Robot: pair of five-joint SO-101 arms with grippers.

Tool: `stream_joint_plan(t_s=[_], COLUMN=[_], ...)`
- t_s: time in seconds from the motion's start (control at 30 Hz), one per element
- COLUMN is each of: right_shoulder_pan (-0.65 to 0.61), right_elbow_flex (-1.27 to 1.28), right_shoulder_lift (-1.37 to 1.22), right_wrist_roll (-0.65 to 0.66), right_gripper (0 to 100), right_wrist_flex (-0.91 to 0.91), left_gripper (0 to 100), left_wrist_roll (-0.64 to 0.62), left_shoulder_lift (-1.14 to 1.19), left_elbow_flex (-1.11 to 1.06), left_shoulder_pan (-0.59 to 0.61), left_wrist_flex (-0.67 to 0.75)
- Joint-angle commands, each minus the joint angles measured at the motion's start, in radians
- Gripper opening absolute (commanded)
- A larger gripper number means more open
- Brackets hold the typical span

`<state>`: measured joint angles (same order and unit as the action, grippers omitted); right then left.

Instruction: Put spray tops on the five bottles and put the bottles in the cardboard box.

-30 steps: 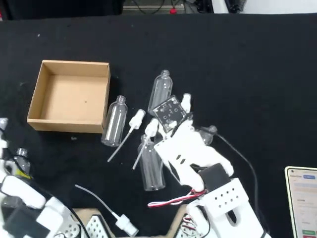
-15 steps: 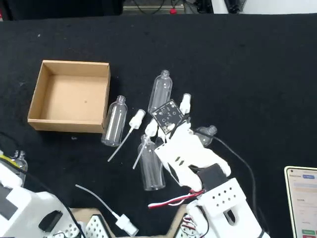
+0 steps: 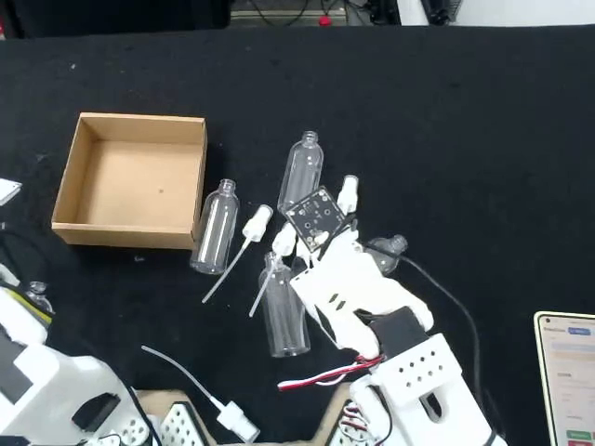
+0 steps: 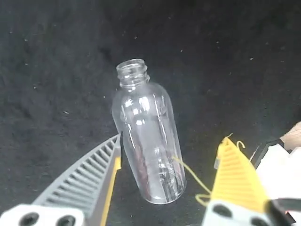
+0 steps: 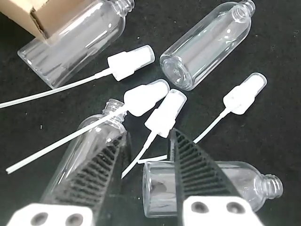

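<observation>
The open cardboard box [image 3: 130, 181] stands at the table's left. Clear bottles lie beside it [image 3: 216, 226], in the middle [image 3: 301, 172], below that [image 3: 284, 307] and half under the right arm [image 3: 386, 253]. White spray tops [image 3: 256, 223] [image 3: 347, 195] lie among them. My right gripper [image 5: 149, 136] is open low over the pile, its fingers either side of one spray top's [image 5: 164, 113] thin tube. Another top [image 5: 146, 96] touches a bottle's neck [image 5: 113, 107]. My left gripper [image 4: 167, 176] is open around a fifth bottle [image 4: 146, 146], lying at the table's left edge [image 3: 35, 295].
One more spray top [image 3: 237, 423] with a long tube lies by the front edge between the two arm bases. A tablet screen [image 3: 567, 372] sits at the right edge. The table's far strip and right side behind the tablet are bare black cloth.
The left arm has shifted at the front left corner, beside its bottle. The right gripper moved slightly over the spray tops, then held still.
</observation>
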<state>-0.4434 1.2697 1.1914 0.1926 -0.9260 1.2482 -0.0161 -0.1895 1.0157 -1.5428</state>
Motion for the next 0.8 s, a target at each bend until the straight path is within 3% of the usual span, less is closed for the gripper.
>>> stream_joint_plan(t_s=[0.0, 0.17, 0.5, 0.77], right_shoulder_pan=[-0.012, -0.012, -0.012, -0.012], right_elbow_flex=[-0.001, -0.001, 0.001, 0.007], right_shoulder_lift=[0.015, 0.015, 0.015, 0.019], right_wrist_roll=[-0.008, -0.008, -0.006, -0.006], right_gripper=[13.8, 13.8, 13.8, 13.8], right_wrist_flex=[0.025, 0.023, 0.020, 0.020], left_gripper=[31, 38, 37, 37], left_wrist_roll=[0.009, 0.015, 0.038, 0.046], left_shoulder_lift=[-0.006, -0.005, 0.109, 0.129], left_elbow_flex=[0.051, 0.047, 0.004, 0.001], left_shoulder_pan=[-0.008, 0.008, 0.021, 0.035], left_wrist_flex=[0.023, 0.048, 0.157, 0.153])
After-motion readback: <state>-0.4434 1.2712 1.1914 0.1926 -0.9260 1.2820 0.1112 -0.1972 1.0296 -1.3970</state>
